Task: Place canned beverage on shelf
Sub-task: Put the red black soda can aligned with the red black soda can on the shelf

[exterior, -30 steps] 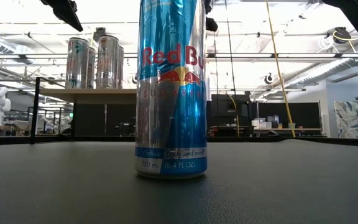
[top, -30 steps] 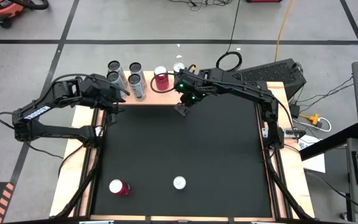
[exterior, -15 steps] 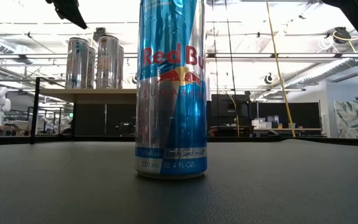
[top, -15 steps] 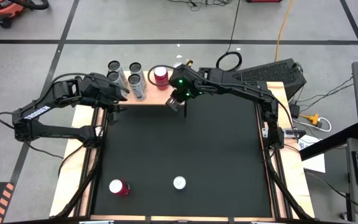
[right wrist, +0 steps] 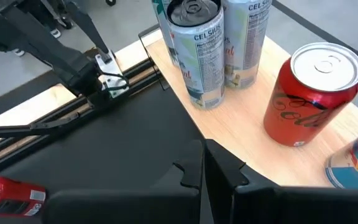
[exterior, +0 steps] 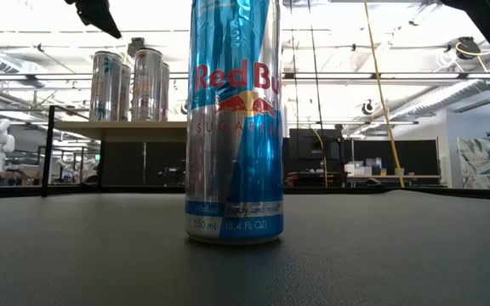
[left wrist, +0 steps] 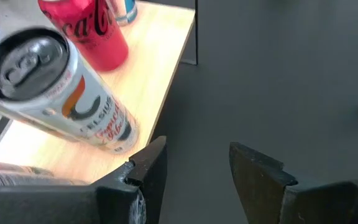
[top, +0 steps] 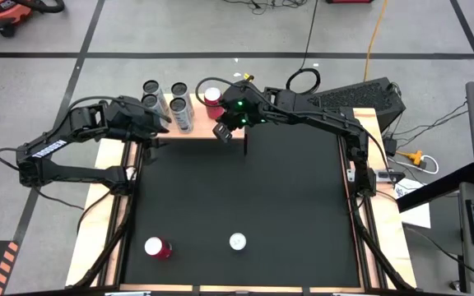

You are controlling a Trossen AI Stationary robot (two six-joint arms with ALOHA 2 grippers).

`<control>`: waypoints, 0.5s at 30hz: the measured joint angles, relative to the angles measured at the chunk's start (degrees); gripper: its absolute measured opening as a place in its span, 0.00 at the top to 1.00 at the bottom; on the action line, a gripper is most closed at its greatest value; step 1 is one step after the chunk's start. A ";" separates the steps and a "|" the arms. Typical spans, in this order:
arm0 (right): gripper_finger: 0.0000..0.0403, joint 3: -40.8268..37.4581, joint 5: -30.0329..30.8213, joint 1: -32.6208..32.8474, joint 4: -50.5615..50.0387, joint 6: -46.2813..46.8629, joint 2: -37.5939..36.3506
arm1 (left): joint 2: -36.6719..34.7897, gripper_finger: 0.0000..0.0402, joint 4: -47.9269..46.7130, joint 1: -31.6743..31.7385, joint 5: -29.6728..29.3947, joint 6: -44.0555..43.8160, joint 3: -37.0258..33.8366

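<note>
Right gripper (top: 221, 131): we find it at the front edge of the shelf, just beside the red can; its fingers (right wrist: 194, 169) are pressed together and carry nothing.
Left gripper (left wrist: 194, 163): we find it at the shelf's left end, near the silver cans; its fingers stand partly apart with nothing between them.
Shelf (top: 200, 131): a light wooden top on thin dark legs at the far edge of the black mat (top: 237, 197); its long axis runs left to right across the table.
Red can on shelf (right wrist: 311, 93): upright, long axis vertical, pull-tab end up, on the right part of the wooden top; it stands apart from the silver cans.
Silver cans (right wrist: 197, 53): we count four tall cans in a cluster on the shelf's left part, all upright, tops up.
Blue-and-silver can on shelf (right wrist: 356, 165): only a sliver shows at the right wrist view's border, beyond the red can; we cannot tell its full position.
Blue-and-silver can on mat (exterior: 234, 119): upright at the near edge of the mat, label facing the low camera; it blocks much of that camera's sight of the shelf.
Second red can (top: 156, 247): at the near left of the mat, well apart from the shelf; from above it appears to lean or lie, though we cannot be sure.
Obstructions: nothing lies on the mat between the near cans and the shelf.
</note>
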 joint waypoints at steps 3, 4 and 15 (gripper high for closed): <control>1.00 0.00 0.01 0.00 -0.03 0.00 0.00 | 0.00 0.56 1.30 0.00 0.00 -0.90 0.00; 1.00 0.00 0.01 0.00 -0.03 -0.01 0.00 | 0.00 0.56 1.26 0.00 -0.03 -1.81 0.00; 1.00 0.00 0.01 0.00 -0.05 -0.02 0.00 | -1.87 0.56 -1.84 -0.01 7.59 -4.86 0.00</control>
